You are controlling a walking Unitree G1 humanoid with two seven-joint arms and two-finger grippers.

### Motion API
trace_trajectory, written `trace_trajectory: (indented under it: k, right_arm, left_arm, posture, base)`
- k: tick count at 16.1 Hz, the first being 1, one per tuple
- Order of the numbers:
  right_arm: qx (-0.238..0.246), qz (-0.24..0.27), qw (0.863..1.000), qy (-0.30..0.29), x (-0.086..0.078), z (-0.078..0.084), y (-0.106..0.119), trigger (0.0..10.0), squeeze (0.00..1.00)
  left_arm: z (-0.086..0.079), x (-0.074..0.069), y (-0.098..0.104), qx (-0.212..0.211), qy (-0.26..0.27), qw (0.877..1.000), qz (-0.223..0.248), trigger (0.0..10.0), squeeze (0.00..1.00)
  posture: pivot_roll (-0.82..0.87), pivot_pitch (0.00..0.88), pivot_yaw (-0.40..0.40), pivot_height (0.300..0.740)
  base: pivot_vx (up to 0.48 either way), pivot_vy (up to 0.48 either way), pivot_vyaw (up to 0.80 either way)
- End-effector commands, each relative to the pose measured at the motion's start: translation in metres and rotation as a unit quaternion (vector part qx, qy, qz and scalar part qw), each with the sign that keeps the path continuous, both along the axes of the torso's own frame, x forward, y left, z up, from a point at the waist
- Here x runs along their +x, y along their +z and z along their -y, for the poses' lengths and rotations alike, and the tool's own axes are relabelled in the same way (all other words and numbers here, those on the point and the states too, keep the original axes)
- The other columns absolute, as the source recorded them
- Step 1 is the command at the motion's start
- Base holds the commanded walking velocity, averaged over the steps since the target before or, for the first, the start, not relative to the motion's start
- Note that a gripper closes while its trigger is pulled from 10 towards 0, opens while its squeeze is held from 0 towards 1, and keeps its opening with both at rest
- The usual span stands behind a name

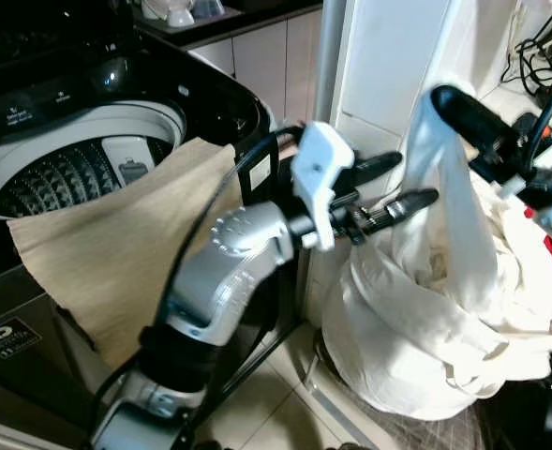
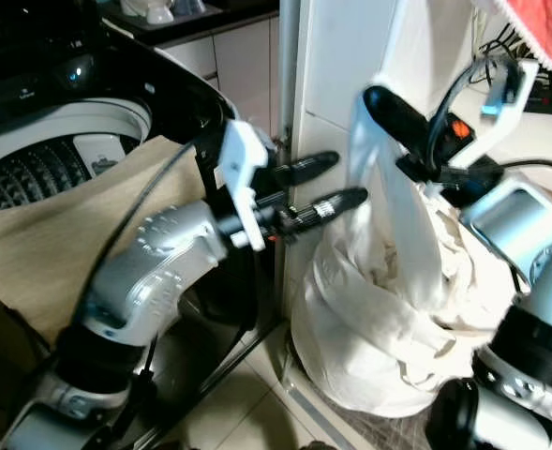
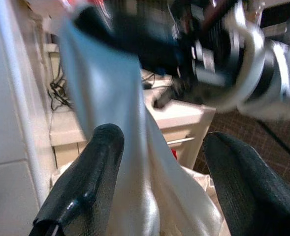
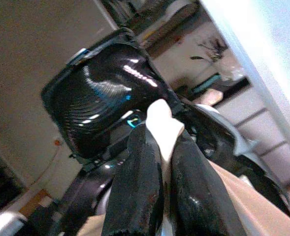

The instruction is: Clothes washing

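A white garment (image 2: 402,234) is held pinched in the closed right gripper (image 2: 383,105), lifted above the laundry pile (image 1: 444,319), while the open left gripper (image 1: 397,187) waits just beside it; transfer into the washer (image 1: 79,159) is judged outstanding.

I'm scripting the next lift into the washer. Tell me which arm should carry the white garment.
Right. The right claw is already shut on the white garment, lifting it from the pile. The left claw is open beside it, holding nothing.
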State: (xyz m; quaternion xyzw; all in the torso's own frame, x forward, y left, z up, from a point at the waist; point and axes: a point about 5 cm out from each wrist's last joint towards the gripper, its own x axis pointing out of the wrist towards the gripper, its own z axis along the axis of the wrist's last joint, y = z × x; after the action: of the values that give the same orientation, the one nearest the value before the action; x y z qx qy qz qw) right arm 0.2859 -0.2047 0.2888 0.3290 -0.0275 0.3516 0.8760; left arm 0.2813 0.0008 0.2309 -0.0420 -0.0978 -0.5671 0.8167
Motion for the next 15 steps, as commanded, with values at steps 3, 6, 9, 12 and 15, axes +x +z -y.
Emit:
trace_trajectory:
  k: [3, 6, 9, 12, 15]
  right_arm:
    - [0.030, 0.035, 0.999, 0.028, -0.009, -0.013, 0.022, 0.0, 0.00]
    - [0.042, 0.033, 0.998, 0.042, -0.011, -0.019, 0.026, 0.0, 0.00]
    - [0.053, 0.024, 0.997, 0.050, -0.014, -0.026, 0.027, 0.0, 0.00]
    - [0.050, 0.018, 0.997, 0.057, -0.016, -0.031, 0.026, 0.0, 0.00]
    - [0.047, 0.004, 0.998, 0.045, -0.017, -0.027, 0.023, 0.0, 0.00]
  left_arm:
    - [0.014, -0.003, 0.005, -0.041, -0.018, 0.999, -0.003, 10.0, 0.00]
    - [0.025, -0.004, 0.002, -0.049, -0.022, 0.999, -0.005, 10.0, 0.00]
    - [0.033, -0.002, -0.008, -0.034, 0.010, 0.999, -0.003, 10.0, 0.00]
    - [0.029, 0.009, -0.011, -0.038, 0.075, 0.996, -0.002, 10.0, 0.00]
    - [0.014, 0.003, -0.016, -0.056, 0.030, 0.998, -0.018, 10.0, 0.00]
  posture:
    - [-0.12, 0.000, 0.036, 0.740]
    - [-0.13, 0.000, 0.033, 0.740]
    - [-0.13, 0.000, 0.035, 0.740]
    - [-0.13, 0.000, 0.033, 0.740]
    - [-0.13, 0.000, 0.033, 0.740]
  base:
    - [0.000, 0.000, 0.00]
    - [0.000, 0.000, 0.00]
    - [0.000, 0.000, 0.00]
    - [0.000, 0.000, 0.00]
    - [0.000, 0.000, 0.00]
